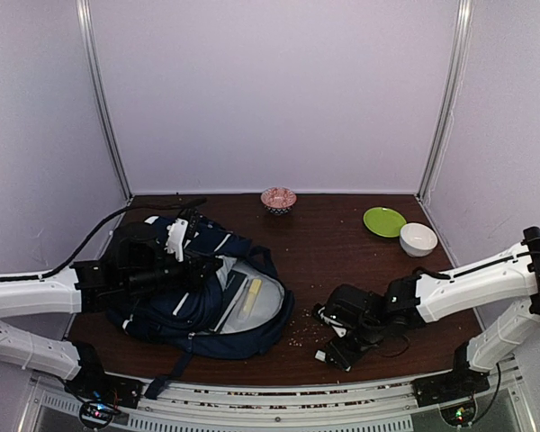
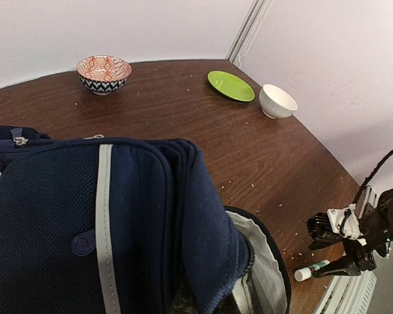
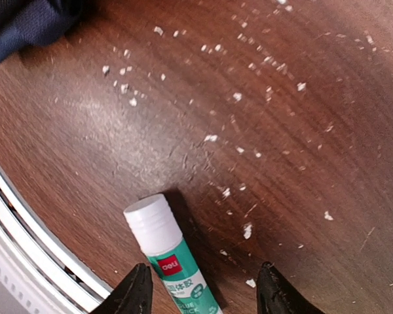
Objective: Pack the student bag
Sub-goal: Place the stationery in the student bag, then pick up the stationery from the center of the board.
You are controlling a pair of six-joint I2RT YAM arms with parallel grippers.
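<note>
Your left gripper [image 1: 202, 268] was closed on the rim fabric of the large navy-blue, white-striped fabric student bag [image 1: 157, 315], with its fingertips hidden by the cloth. Your right gripper [image 3: 205, 296] stood partly open, low over the brown wooden table [image 3: 301, 196]. It straddled the white-capped green glue stick [image 3: 158, 234] without clamping it. The student bag lay beneath the left gripper and well left of the right one, its long axis running far-left to near-right and its pale grey-lined mouth facing the right gripper.

Glue stick [image 3: 172, 258] label reads "deli".
</note>
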